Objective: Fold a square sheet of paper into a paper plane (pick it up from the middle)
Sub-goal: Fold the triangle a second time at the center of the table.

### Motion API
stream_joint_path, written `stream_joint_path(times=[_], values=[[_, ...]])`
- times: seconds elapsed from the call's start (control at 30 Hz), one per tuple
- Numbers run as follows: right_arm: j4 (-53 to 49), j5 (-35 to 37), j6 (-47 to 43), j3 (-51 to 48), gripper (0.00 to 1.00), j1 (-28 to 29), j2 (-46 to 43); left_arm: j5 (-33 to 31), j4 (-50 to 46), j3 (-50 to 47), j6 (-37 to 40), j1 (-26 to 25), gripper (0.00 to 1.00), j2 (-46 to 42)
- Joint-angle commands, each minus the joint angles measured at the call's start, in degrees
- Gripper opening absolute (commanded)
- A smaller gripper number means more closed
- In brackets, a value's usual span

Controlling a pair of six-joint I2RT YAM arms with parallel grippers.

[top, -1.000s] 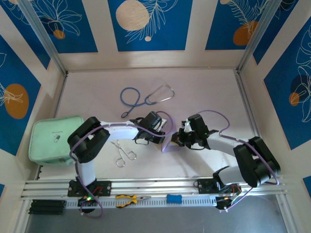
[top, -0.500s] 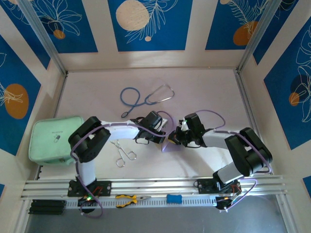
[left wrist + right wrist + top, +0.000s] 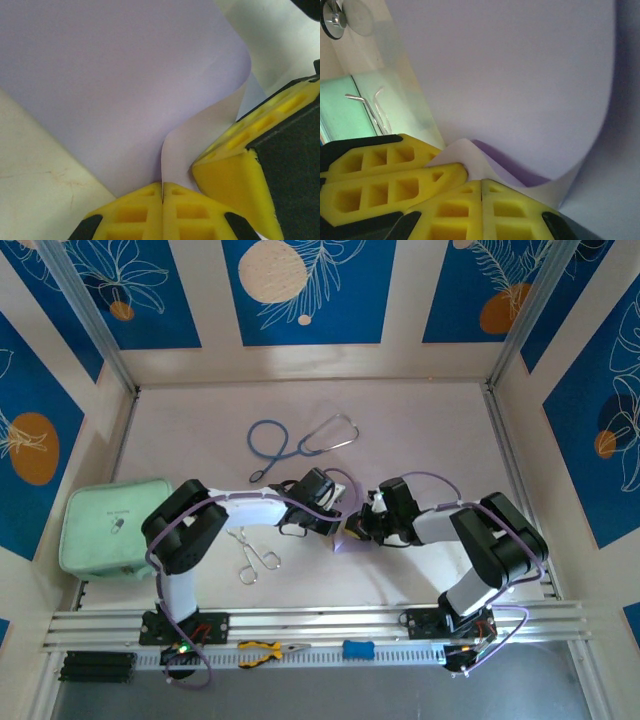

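- Right arm's elbow has swung in toward the table centre over the last second, so its forearm looks shorter from above. The left arm has held its pose.
- Far left: mint-green padded pouch [image 3: 105,525], soft, with rounded corners, lying flat on the pale table [image 3: 430,430].
- Metal forceps [image 3: 253,555] lie just right of the pouch. A blue-tubed stethoscope [image 3: 300,440] is looped farther back.
- Left gripper [image 3: 162,189]: yellow ribbed pads pressed flat together, nipping one edge of the square sheet of paper [image 3: 125,75]. From that pinch the sheet fans upward, and one side curls over in a smooth bow.
- Paper: thin, matte, pale lilac, uncreased. From above it shows as a small lilac sliver at mid-table under the two grippers. No dart shape, so I cannot tell a long axis or which way it points.
- Right gripper [image 3: 481,189]: pads closed tight on another edge of the same sheet, just beside the left gripper's fingers [image 3: 380,172].
- The left wrist view shows bare table under the sheet, plus one right-gripper pad touching the curl.
- The right wrist view instead looks past the sheet to the pouch, the forceps and the stethoscope's chest piece.
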Motion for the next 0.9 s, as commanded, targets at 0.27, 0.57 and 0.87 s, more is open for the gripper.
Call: stream_joint_path(times=[0.27,0.57,0.87], values=[[-7.0,1.0,-1.8,1.1,0.01,-1.8,-6.2,-2.3,-4.5,1.0,1.6,0.1,0.02,2.1],[-6.7,2.6,-1.6,2.8,0.0,-3.8,-0.5,-2.4,-4.5,1.2,1.7,0.1,0.02,2.3],[-7.7,2.7,-1.1,2.4,0.01,-5.2,-1.4,-2.3,-4.7,1.0,2.0,0.4,0.02,2.1]])
